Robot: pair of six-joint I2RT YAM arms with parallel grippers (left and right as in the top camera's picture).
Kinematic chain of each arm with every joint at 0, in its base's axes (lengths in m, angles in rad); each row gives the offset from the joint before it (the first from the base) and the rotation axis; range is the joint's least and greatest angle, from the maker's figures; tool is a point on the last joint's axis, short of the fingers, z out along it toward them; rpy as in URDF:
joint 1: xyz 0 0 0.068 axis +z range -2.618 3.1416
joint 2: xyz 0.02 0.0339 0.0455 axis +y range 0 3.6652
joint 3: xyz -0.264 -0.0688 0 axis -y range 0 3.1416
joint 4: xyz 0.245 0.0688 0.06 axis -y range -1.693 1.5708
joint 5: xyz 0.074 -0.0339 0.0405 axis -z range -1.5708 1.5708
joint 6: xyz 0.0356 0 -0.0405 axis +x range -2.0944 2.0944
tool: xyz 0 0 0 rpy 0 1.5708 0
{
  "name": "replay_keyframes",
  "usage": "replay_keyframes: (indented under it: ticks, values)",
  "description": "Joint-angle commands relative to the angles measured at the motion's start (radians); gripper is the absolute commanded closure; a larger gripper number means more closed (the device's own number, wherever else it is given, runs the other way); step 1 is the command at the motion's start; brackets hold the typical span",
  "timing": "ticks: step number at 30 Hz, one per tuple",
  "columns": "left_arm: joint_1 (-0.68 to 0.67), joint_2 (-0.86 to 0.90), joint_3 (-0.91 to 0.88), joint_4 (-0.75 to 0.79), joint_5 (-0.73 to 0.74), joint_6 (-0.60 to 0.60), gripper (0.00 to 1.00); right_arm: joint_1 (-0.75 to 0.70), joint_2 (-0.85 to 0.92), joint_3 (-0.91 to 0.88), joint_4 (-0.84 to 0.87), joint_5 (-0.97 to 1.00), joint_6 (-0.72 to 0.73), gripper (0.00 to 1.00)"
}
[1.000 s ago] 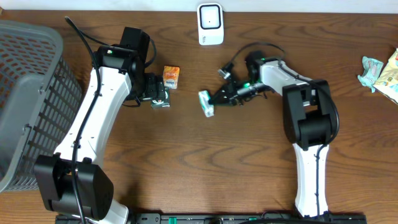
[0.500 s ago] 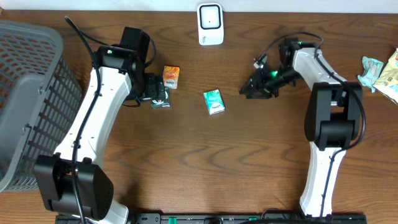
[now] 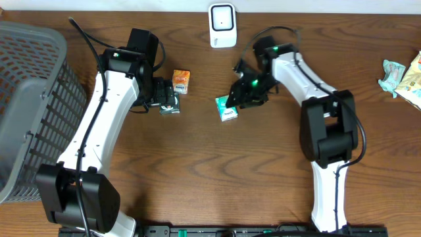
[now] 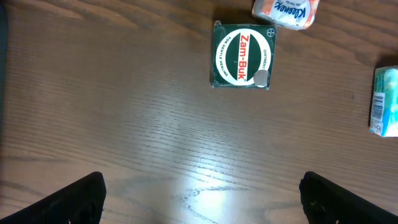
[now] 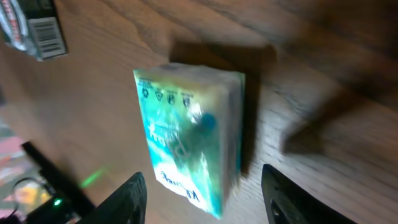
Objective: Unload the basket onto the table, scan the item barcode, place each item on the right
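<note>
Grey mesh basket (image 3: pixel 26 99) fills the 9 o'clock edge of the table (image 3: pixel 197 184), which I am viewing from overhead with the far edge at 12.

Next comes my left pincer (image 3: pixel 164 99). Its fingers (image 4: pixel 81 199) are wide apart with nothing between them. A green Zam-Buk box (image 3: pixel 170 105) lies just ahead of it. An orange Kleenex pouch (image 3: pixel 181 80) sits just beside the box at its 1 o'clock.

The white scanner (image 3: pixel 222 25) stands at the far edge, at 12 o'clock from the table's centre. At the scanner's 6 o'clock, well apart from it, the teal pack (image 3: pixel 227 108) lies flat on the wood. Its long axis runs roughly from 11 to 5.

My right pincer (image 3: pixel 240 95) is just beside the pack, which lies at about the pincer's 7 o'clock. In the wrist view its fingers (image 5: pixel 127 202) stand apart on either side of the pack's near end. They are set wider than the pack and are not clamped on it.

I judge the right arm to be by far the nearer one, and it could close across the pack's short side. I can't make out a barcode on the upward face, so I can't tell which face must meet the scanner.

Some wrappers (image 3: pixel 401 76) lie at the 3 o'clock edge. The wood is brown and flat, and only my own arm lies between the pack and the scanner.
</note>
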Motion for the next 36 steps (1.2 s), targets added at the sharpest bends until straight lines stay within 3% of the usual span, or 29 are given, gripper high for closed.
replay_keyframes:
  ticks: [1,14,16,18,19,23,29,34,36]
  values:
    - [0.005,-0.003,0.013,-0.003,-0.010,0.006,0.02,0.013,-0.011,0.004,0.035,0.082,0.084,0.44]
    - [0.005,-0.003,0.013,-0.003,-0.010,0.006,0.02,0.050,-0.010,-0.121,0.167,0.082,0.117,0.35]
    - [0.005,-0.003,0.013,-0.003,-0.010,0.006,0.03,0.054,-0.010,-0.148,0.183,0.071,0.125,0.44]
    - [0.005,-0.003,0.013,-0.003,-0.010,0.006,0.02,0.055,-0.010,-0.152,0.178,0.071,0.138,0.81]
    - [0.005,-0.003,0.013,-0.003,-0.010,0.006,0.02,0.055,-0.010,-0.152,0.177,0.070,0.140,0.92]
    - [0.005,-0.003,0.013,-0.003,-0.010,0.006,0.02,0.043,-0.015,-0.136,0.171,0.026,0.138,0.98]
    - [0.005,-0.003,0.013,-0.003,-0.010,0.006,0.02,-0.003,-0.016,-0.041,0.076,-0.090,0.048,0.99]
    - [0.005,-0.003,0.013,-0.003,-0.010,0.006,0.02,-0.109,-0.016,0.082,-0.016,-0.520,-0.240,0.99]
    - [0.005,-0.003,0.013,-0.003,-0.010,0.006,0.02,-0.140,-0.016,0.087,-0.009,-0.645,-0.290,0.99]
